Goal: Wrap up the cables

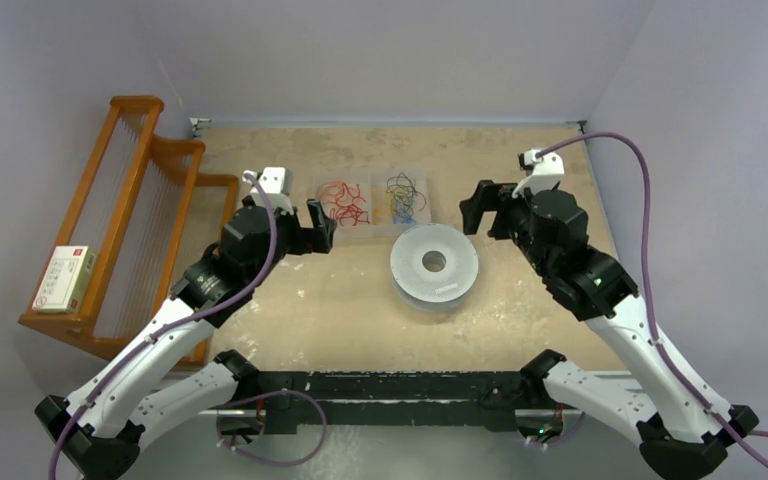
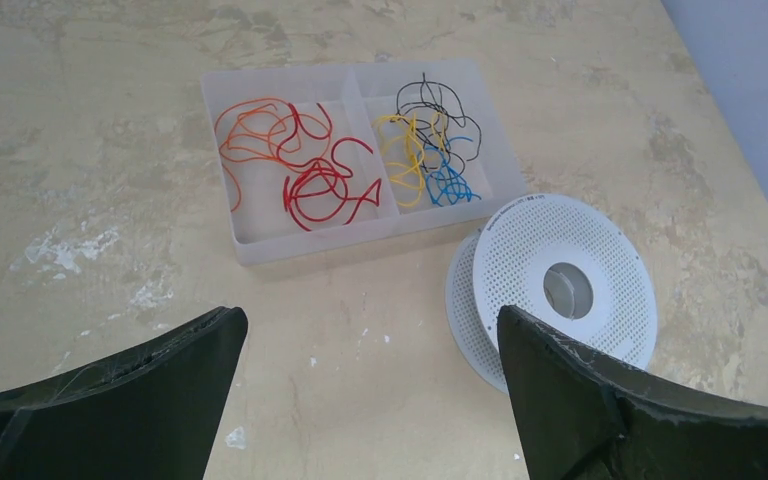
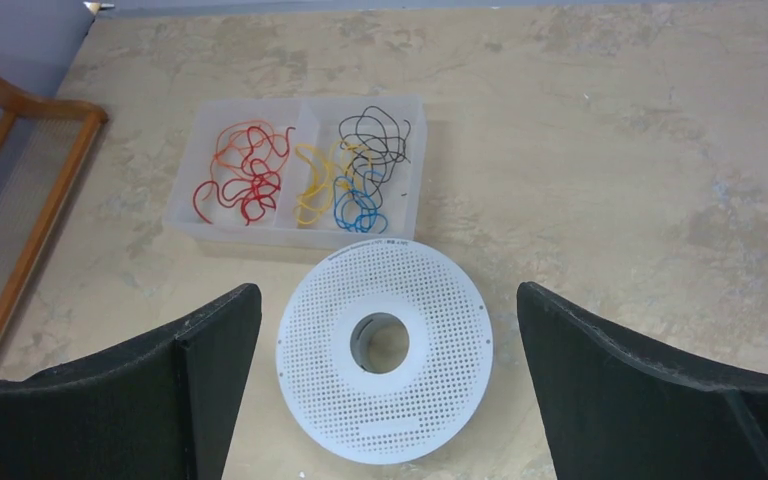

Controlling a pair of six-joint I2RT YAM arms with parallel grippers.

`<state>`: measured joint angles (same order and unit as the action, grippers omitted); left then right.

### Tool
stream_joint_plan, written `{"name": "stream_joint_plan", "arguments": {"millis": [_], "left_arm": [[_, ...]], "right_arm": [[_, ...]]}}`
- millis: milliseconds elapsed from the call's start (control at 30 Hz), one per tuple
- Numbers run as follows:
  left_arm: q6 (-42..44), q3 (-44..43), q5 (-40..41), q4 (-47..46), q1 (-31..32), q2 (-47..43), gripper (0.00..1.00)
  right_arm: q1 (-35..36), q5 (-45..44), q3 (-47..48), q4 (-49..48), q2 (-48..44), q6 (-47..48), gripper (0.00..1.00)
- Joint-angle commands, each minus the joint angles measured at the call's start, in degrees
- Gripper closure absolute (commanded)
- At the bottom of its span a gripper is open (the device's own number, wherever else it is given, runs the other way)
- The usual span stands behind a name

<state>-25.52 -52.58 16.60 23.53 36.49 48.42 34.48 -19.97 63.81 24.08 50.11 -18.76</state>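
The yellow cables (image 2: 405, 150) lie curled in the right compartment of a clear tray (image 2: 260, 245), tangled with black and blue wires. Orange strands (image 2: 255, 135) lie in the left compartment with red wires. The yellow cables also show in the right wrist view (image 3: 312, 185) and the top view (image 1: 398, 207). A white perforated spool (image 1: 434, 262) lies flat in front of the tray. My left gripper (image 1: 320, 228) hovers left of the tray, open and empty (image 2: 368, 315). My right gripper (image 1: 474, 210) hovers right of the tray, open and empty, with the spool (image 3: 385, 345) below its fingers.
A wooden rack (image 1: 130, 220) stands along the table's left edge, with a white box (image 1: 65, 275) on its top shelf. Grey walls close the back and both sides. The arm bases sit at the near edge.
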Motion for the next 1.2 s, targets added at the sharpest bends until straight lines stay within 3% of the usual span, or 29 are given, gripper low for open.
{"name": "stream_joint_plan", "arguments": {"millis": [0,367,633,933,1167], "left_arm": [[-0.48,0.1,-1.69,-2.61,-0.19,-0.25,0.01],[-1.19,0.07,-1.96,-1.99,-0.24,0.06,0.01],[-0.93,0.51,-0.55,-1.03,-0.19,-1.18,0.01],[-1.03,0.46,-1.2,-0.83,-0.19,-1.39,0.01],[-0.94,0.51,-1.9,-0.72,-0.21,-1.08,0.01]], "right_arm": [[0.18,-0.59,0.82,-0.58,-1.49,0.9,0.01],[0.21,-0.45,-2.46,11.09,-3.61,-11.33,0.01],[0.18,0.45,-9.6,12.46,-5.5,-22.28,0.02],[-0.7,0.54,-23.25,7.3,-4.22,-36.91,0.02],[-7.99,7.42,-30.35,-5.47,-4.82,-33.84,0.03]]}}
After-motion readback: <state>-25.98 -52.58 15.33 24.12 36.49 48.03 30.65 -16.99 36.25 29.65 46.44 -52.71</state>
